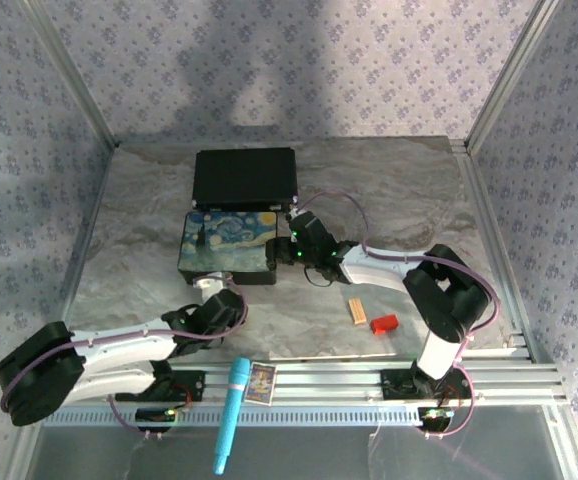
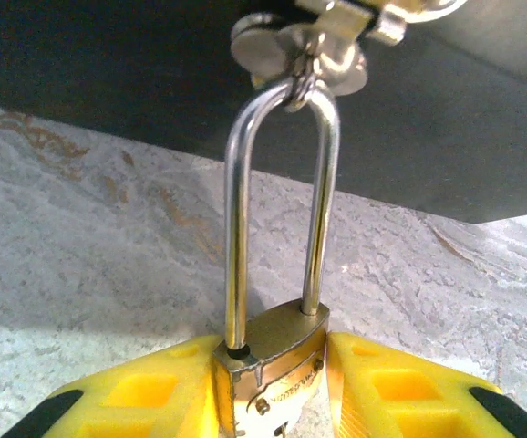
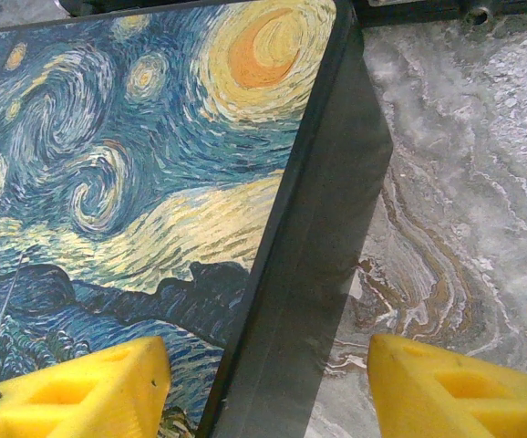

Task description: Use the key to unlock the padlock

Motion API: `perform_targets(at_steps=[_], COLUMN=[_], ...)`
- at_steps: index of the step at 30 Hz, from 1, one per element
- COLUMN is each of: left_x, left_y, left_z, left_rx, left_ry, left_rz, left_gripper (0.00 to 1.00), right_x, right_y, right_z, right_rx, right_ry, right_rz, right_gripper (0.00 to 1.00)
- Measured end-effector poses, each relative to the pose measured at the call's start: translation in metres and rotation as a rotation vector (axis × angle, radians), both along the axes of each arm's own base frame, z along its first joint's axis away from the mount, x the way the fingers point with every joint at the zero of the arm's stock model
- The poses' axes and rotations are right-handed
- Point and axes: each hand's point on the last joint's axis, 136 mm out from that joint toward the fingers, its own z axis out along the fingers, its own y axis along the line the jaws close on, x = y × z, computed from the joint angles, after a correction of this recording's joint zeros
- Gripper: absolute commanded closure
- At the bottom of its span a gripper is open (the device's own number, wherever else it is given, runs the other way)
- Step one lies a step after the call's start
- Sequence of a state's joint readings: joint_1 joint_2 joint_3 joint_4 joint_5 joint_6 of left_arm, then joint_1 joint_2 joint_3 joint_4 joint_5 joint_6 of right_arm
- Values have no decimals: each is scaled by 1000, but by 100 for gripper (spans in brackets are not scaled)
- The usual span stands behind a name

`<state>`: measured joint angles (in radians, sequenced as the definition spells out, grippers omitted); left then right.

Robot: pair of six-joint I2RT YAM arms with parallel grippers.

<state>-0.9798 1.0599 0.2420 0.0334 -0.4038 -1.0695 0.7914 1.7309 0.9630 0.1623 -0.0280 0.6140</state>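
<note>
The brass padlock hangs by its long silvery shackle from the metal hasp on the front of the painted box. My left gripper is shut on the padlock's body, a yellow finger on each side; from above the left gripper sits at the box's front edge. Both shackle legs meet the body. My right gripper is open and straddles the box's right edge, holding nothing; from above the right gripper is at the box's right side. The key is out of view.
A black case lies behind the painted box. A tan wooden block and a red block lie front right on the marbled table. A blue pen-like tool and a small card rest on the front rail.
</note>
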Motion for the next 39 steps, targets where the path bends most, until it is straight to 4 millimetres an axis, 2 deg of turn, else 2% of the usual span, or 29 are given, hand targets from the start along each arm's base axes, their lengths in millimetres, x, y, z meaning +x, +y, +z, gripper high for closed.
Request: perform_targets(at_steps=[6, 10, 15, 20, 29, 33, 39], left_x=[-1, -2, -4, -1, 4, 0, -9], left_y=[-4, 2, 11, 20, 13, 10, -3], left_z=[1, 2, 9, 1, -2, -4, -4], left_rx=[40, 111, 236, 384, 671, 706, 693], left_ry=[14, 46, 99, 141, 168, 173, 168], left_rz=[-12, 11, 36, 58, 44, 18, -35], left_gripper=[87, 91, 88, 85, 79, 71, 70], right_x=[0, 0, 0, 1, 3, 3, 3], right_y=[0, 0, 1, 6, 8, 8, 9], right_z=[0, 0, -1, 0, -1, -1, -2], right_rx=[2, 2, 6, 16, 19, 19, 22], right_ry=[1, 1, 2, 4, 2, 2, 3], right_rz=[2, 2, 1, 9, 9, 9, 7], right_gripper=[39, 39, 39, 39, 39, 38, 39])
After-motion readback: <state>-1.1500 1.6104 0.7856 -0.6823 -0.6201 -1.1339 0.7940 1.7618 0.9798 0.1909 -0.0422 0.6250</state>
